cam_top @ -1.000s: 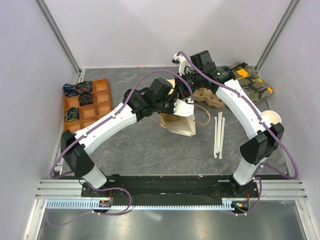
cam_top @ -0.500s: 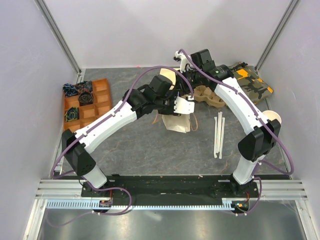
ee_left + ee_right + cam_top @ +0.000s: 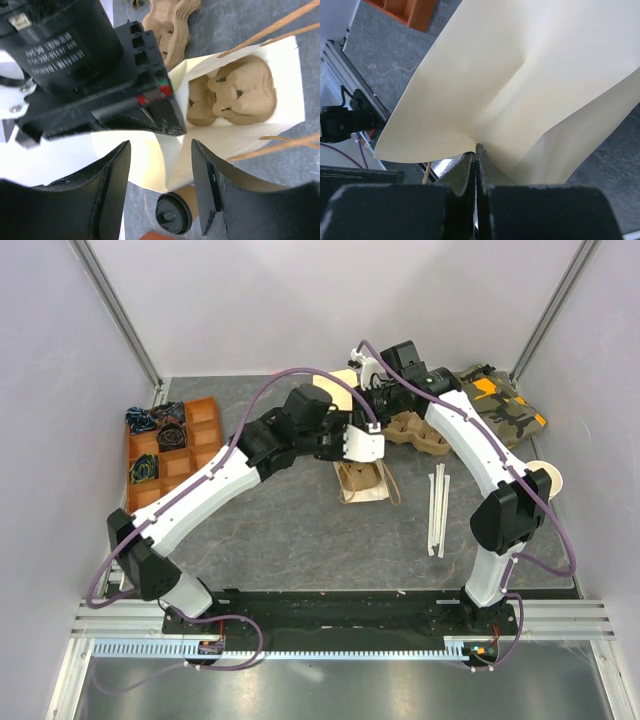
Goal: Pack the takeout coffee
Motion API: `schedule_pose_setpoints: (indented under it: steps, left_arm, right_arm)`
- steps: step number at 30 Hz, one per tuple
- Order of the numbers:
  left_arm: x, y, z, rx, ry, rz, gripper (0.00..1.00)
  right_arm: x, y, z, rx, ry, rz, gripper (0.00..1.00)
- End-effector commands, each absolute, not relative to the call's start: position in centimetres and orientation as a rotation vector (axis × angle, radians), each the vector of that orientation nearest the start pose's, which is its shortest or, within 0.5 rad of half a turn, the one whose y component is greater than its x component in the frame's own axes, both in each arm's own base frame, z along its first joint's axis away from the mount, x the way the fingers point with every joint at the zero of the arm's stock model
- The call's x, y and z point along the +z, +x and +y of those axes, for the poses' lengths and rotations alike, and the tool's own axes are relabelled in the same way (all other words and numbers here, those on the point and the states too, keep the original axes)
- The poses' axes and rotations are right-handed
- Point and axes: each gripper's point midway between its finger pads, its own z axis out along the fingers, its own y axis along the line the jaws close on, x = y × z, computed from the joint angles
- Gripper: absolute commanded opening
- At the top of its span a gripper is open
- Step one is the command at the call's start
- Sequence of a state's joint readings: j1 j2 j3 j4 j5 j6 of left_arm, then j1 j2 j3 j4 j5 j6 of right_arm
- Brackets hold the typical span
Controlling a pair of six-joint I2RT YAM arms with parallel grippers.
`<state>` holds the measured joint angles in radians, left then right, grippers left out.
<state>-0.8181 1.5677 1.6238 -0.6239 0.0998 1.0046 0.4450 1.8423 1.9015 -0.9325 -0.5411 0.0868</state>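
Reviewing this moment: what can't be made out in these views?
Takeout coffee: the left wrist view shows only its black lid near the bottom edge, the cup mostly behind the paper bag. It is not findable in the top view under the crossing arms.
Bag contents: the right wrist view is filled by bag paper beyond the right gripper.
Bag mouth: in the top view, covered by the left gripper.

Overhead camera down on the table [image 3: 280,530]; both wrist cameras close on, seemingly, one paper bag [image 3: 290,90].
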Motion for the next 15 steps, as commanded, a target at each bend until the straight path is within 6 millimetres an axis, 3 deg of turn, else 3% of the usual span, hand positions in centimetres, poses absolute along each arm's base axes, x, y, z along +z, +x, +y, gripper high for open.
schedule_pose_setpoints:
  steps: [1, 5, 6, 8, 9, 13, 15]
  left_arm:
    - [32.5, 29.0, -32.1, -0.115, 1.667, 1.183, 0.58]
    - [33.3, 25.5, -31.2, -0.245, 1.648, 1.150, 0.59]
    - [34.9, 24.0, -30.5, -0.280, 1.626, 1.104, 0.60]
    - [35.5, 21.6, -30.2, -0.361, 1.635, 1.036, 0.63]
    - [36.9, 20.5, -29.6, -0.383, 1.603, 1.008, 0.64]
    - [36.5, 17.2, -28.3, -0.467, 1.640, 1.022, 0.64]
    - [34.4, 14.9, -28.2, -0.505, 1.710, 1.009, 0.62]
  right_arm:
    - [26.1, 35.3, 27.8, 1.049, -0.641, 2.365, 0.00]
    - [27.6, 34.2, 27.7, 1.133, -0.624, 2.345, 0.00]
    - [27.7, 33.9, 27.5, 1.142, -0.614, 2.349, 0.00]
    - [28.1, 33.4, 27.2, 1.166, -0.587, 2.354, 0.00]
    - [28.2, 33.3, 27.0, 1.169, -0.579, 2.354, 0.00]
    - [28.1, 33.2, 26.8, 1.237, -0.502, 2.365, 0.00]
    - [27.9, 32.9, 27.1, 1.306, -0.423, 2.402, 0.00]
